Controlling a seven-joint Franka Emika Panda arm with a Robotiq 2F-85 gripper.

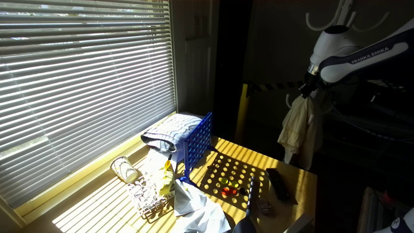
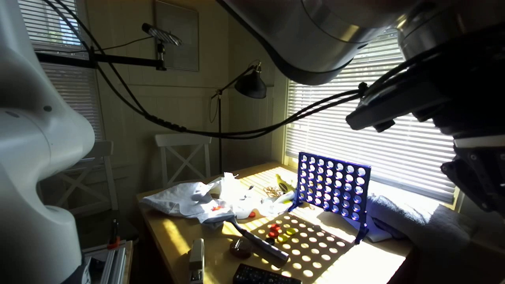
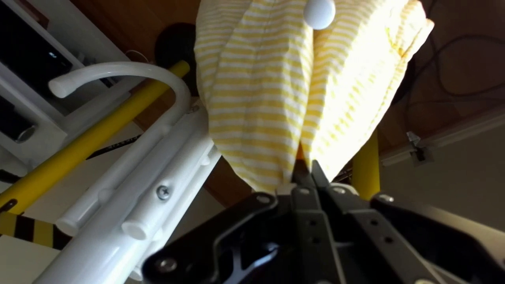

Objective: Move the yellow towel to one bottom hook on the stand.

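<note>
Tool [image 1: 305, 94], in an exterior view: tips downward, pinching the gathered top of the yellow towel [image 1: 296, 124].
Yellow towel: hanging in folds below the tool, well apart from the table [image 1: 304, 184], near a white lower hook [image 1: 288, 101].
White stand [image 1: 343, 13]: behind the arm [image 1: 365, 60], partly hidden.
Blue game frame [image 2: 333, 188], in an exterior view: upright on the table, beyond a black remote [image 2: 264, 275].
Tool, same exterior view: dark, cut off by the right edge; cannot tell the spread from there.
Tool, in the wrist view: fingers [image 3: 307, 205] pressed nearly together, with the towel narrowing to the tips.
Yellow towel, wrist view: striped yellow and white, fanning out past the fingers.
White rounded tip [image 3: 319, 14]: overlapping the towel near the upper edge; cannot tell whether touching.
Curved hook [image 3: 126, 70]: on the white stand, bending away from the towel.
</note>
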